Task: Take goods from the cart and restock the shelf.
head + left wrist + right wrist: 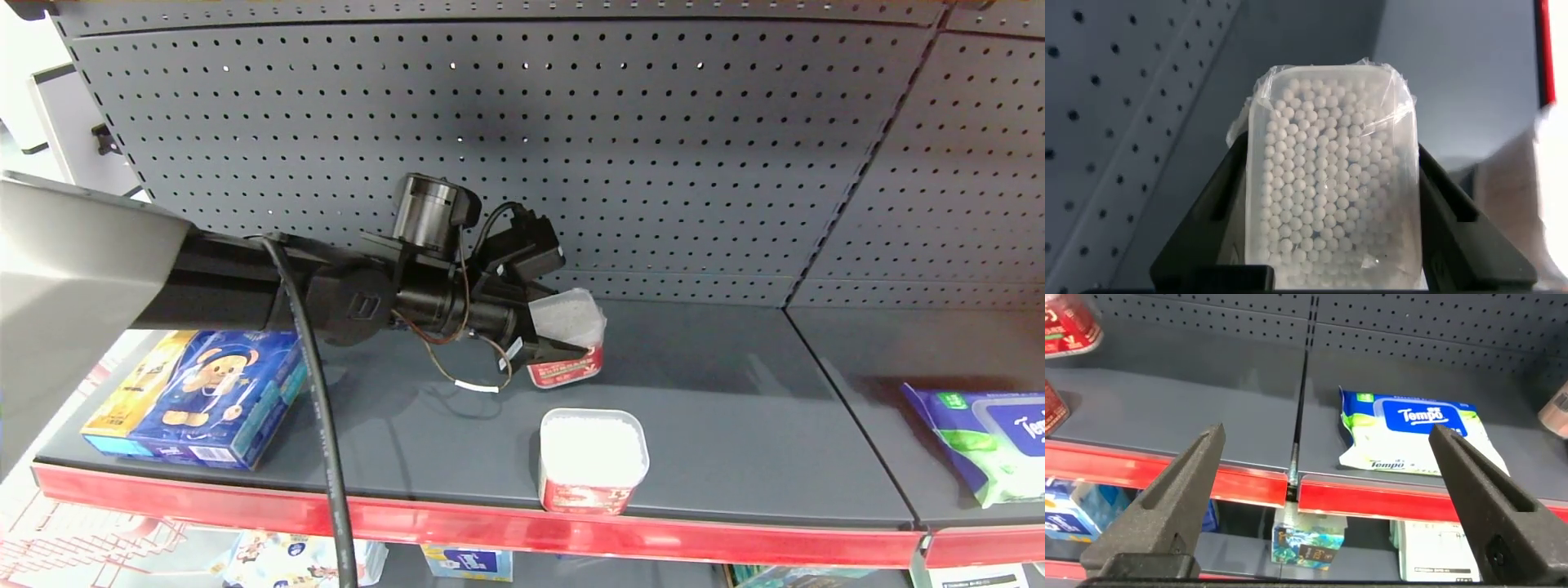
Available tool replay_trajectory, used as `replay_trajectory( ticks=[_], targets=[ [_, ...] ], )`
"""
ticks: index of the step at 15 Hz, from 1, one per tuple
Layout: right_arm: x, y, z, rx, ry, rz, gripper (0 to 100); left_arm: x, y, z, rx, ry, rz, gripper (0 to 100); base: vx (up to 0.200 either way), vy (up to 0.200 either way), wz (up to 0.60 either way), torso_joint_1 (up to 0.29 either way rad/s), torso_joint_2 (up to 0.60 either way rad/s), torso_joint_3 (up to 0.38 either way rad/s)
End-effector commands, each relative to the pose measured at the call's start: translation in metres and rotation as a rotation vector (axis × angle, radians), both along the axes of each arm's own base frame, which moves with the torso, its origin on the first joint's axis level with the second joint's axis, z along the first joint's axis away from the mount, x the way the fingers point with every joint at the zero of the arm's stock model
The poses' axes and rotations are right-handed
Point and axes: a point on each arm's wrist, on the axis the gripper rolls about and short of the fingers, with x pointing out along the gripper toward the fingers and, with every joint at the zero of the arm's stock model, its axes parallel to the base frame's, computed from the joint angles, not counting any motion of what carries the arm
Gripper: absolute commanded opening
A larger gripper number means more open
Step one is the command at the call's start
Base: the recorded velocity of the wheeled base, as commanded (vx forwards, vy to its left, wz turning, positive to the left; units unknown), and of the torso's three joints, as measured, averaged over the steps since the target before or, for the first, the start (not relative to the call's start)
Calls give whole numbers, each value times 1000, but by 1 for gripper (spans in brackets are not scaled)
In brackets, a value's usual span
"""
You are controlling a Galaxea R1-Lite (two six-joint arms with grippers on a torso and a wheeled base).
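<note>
Holding a tub [581,320] clamped across its sides, the left end effector [555,331] hangs over the middle of the shelf [735,408] in the head view. The tub is tipped, its clear top turned outward and its red-labelled end low, just above the deck. A second tub [593,457] of the same kind stands upright at the front lip, near the held one but apart from it. A flat blue box [204,396] lies far left, and a soft pack of wipes [988,441] lies on the next bay to the right. The pegboard [571,122] behind is matt grey metal.

To place it well, I would level the tub first, lower it until it sits flat behind the standing one, and release only then. The deck looks smooth and hard, so a tilted release could let it roll or slide into its neighbour.

From the left wrist, the tub [1331,171] is a rounded rectangle of clear, thin plastic under crinkled film, packed with small white beads. The dark fingers [1208,212] press both long sides. The wrap looks slippery, so a firm but gentle squeeze suits it.

From the right wrist, the right end effector [1327,437] is spread wide and holds nothing, facing the glossy red shelf lip [1167,469] with the wipes [1413,433] beyond.
</note>
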Motion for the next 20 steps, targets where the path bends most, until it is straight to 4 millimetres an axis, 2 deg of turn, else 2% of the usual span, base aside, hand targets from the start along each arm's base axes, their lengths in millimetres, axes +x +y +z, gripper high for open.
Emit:
replay_trajectory(
  ticks=[1, 8, 9, 12, 16, 20],
  targets=[
    [1, 0, 0, -1, 6, -7, 100, 5, -6, -5, 2, 5, 0, 0, 0, 0, 0, 0, 0, 0],
    [2, 0, -2, -2, 14, -10, 100, 4, -16, -13, 14, 19, -10, 0, 0, 0, 0, 0, 0, 0],
    [2, 0, -3, -2, 15, -10, 100, 5, -15, -13, 16, 17, -5, 100, 0, 0, 0, 0, 0, 0],
    [2, 0, -4, -3, 20, -10, 100, 6, -14, -15, 20, 22, 0, 100, 0, 0, 0, 0, 0, 0],
    [2, 0, -4, -3, 21, -10, 100, 4, 10, -18, 40, 53, 45, 100, 0, 0, 0, 0, 0, 0],
    [2, 0, -4, -3, 21, -10, 100, 6, 13, -17, 34, 63, 65, 100, 0, 0, 0, 0, 0, 0]
  ],
)
